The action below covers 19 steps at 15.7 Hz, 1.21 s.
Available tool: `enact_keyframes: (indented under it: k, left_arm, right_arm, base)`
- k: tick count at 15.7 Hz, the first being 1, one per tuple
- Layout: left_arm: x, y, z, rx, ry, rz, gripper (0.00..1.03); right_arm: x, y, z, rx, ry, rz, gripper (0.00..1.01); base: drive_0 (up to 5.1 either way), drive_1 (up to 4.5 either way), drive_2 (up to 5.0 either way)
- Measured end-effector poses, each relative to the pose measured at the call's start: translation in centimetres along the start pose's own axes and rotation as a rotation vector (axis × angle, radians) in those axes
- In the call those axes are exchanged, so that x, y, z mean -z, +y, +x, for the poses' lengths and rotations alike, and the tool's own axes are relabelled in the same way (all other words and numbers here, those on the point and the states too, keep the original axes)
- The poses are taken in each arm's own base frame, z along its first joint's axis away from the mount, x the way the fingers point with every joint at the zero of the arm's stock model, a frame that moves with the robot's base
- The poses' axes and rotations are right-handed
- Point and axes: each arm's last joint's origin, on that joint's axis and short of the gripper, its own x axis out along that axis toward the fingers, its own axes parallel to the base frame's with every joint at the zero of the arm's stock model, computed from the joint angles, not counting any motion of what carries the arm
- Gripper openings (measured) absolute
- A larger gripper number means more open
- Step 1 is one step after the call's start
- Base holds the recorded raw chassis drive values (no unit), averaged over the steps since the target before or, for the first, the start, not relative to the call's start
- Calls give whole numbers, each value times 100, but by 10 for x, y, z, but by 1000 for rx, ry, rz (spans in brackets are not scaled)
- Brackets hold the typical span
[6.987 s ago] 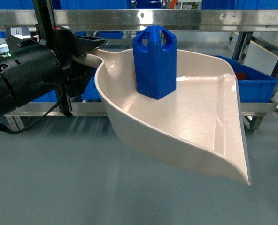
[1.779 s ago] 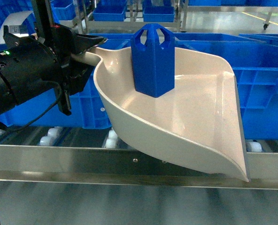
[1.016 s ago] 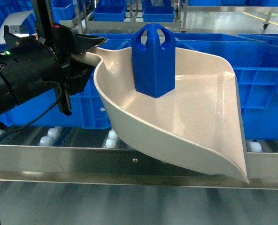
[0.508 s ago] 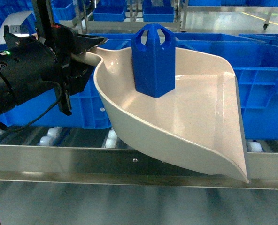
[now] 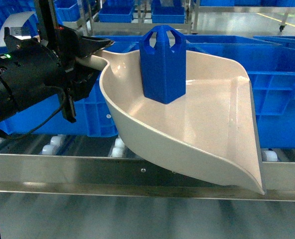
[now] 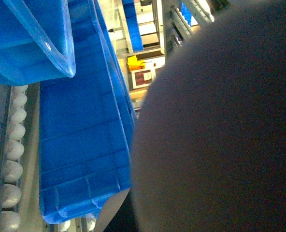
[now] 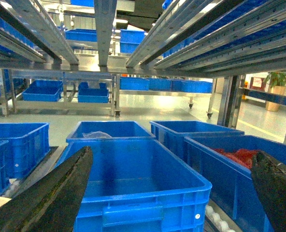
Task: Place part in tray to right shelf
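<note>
While held, tray [image 5: 207,144] lip overhangs shelf rail [image 5: 63,169], part [image 5: 162,64] upright

Head faces shelf [image 5: 137,172] close; wrist views share blue crates [image 7: 133,193].

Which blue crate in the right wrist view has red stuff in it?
The crate at far right, beside the right gripper's right finger; the red contents show at its rim. The other crates show none.

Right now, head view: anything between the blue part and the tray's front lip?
Nothing. In the head view the part stands upright near the back wall of the tray, and only bare tray floor runs from it to the front lip.
</note>
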Motion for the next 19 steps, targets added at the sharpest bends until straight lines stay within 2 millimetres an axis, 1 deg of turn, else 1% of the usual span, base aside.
enact_keyframes:
  k: [9,10,11,12,13,14,15,16,17,18,19]
  left_arm:
    - [0,0,0,0,0,0,13]
    - [3,0,1,-81,-61,10,13]
    - [5,-3,-1,-137,-188,97,13]
    - [6,-8,-1,-108,-232,136,13]
    - [6,-13,-2,-73,-237,151,13]
    - [7,-14,-3,-53,-228,152,13]
    - [7,-15,-5,-60,-218,150,13]
    - [6,-22,-8,-57,-238,151,13]
    - [0,-35,-11,-51,-273,152,13]
    - [-52,-83,-18,-140,-589,136,13]
    - [-66,-91,-22,-203,-686,149,13]
  right_arm:
    - [0,0,0,0,0,-1,98]
    - [0,0,0,0,0,0,98]
    - [0,0,0,0,2,-1,98]
    - [0,0,0,0,0,0,98]
    - [0,0,0,0,0,0,98]
    - [0,0,0,0,0,0,98]
    - [0,0,0,0,0,0,98]
    - [0,0,0,0,0,0,98]
    - [0,0,0,0,0,0,98]
    - [0,0,0,0,0,0,98]
    - [0,0,0,0,0,0,98]
  base:
    - [0,0,0]
    - [0,0,0]
    - [0,0,0]
    - [0,0,0]
    - [0,0,0]
    - [0,0,0]
    - [0,0,0]
    - [0,0,0]
    - [0,0,0]
    - [0,0,0]
    - [0,0,0]
